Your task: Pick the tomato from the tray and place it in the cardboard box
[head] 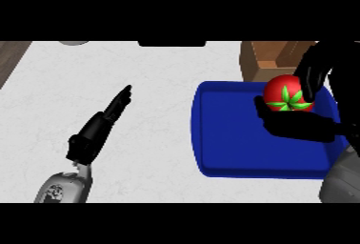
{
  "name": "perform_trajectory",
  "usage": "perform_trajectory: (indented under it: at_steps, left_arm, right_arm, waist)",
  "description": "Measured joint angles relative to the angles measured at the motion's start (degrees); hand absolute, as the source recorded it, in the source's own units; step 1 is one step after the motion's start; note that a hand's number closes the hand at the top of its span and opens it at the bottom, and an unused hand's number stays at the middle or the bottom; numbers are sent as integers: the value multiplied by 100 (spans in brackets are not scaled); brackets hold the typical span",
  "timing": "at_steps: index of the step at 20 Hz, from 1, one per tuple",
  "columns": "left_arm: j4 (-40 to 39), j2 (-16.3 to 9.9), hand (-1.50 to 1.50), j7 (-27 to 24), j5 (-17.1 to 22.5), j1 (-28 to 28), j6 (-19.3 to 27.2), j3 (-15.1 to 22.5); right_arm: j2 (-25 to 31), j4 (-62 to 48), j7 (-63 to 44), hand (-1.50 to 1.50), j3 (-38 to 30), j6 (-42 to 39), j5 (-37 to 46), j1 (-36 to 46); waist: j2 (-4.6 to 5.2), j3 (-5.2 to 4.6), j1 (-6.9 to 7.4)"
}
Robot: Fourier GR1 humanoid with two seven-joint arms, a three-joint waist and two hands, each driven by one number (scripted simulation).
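Right hand [299,123] curled round tomato [287,93] above blue tray [232,143]; left hand [105,121] fingers straight, together, over counter [126,66].

White marble counter [162,143] with a wooden edge [10,59]

The black right hand [299,125] on its grey forearm enters from four o'clock, fingers and thumb curled round a red tomato with a green star-shaped calyx [287,93]; the black left hand [102,125] points straight-fingered toward one o'clock, holding nothing
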State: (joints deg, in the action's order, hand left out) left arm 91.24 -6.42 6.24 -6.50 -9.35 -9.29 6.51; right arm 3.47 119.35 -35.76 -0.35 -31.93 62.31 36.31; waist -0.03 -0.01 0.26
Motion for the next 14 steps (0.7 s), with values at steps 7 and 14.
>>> perform_trajectory:
  at_steps: [7,14]
  left_arm:
    - [-371,54,0,-208,-73,-216,2,-111]
    - [-360,131,0,-139,-120,-266,-4,-95]
  right_arm:
    - [329,-1478,439,150,-686,680,-292,756]
    - [815,-2976,915,150,-1094,1418,-316,1286]
  waist:
    - [12,-1,9]
    - [17,2,31]
